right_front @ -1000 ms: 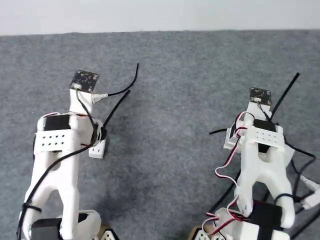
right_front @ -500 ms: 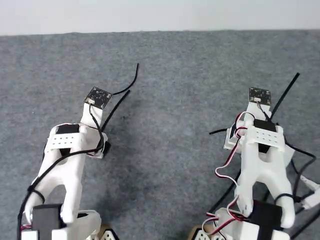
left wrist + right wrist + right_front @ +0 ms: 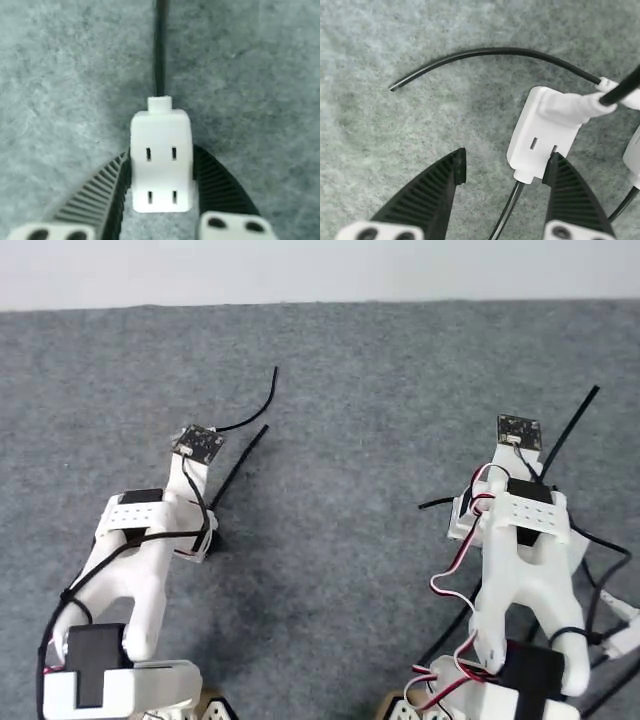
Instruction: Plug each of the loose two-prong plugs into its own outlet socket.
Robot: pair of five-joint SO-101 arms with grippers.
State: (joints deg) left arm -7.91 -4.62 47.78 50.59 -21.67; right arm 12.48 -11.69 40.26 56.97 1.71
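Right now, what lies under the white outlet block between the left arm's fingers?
Grey carpet shows around the outlet block, with its black cable lying on it. The patch directly beneath is covered, but the block rests on the carpet.

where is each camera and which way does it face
High view: fixed above, looking down at grey table; left arm, right arm show.
Left wrist view: on that wrist, facing the left end effector gripping a white outlet block with black cord.
Right wrist view: on that wrist, facing the open right end effector beside a second outlet block.
Shared: the black cord, in high and left wrist views.
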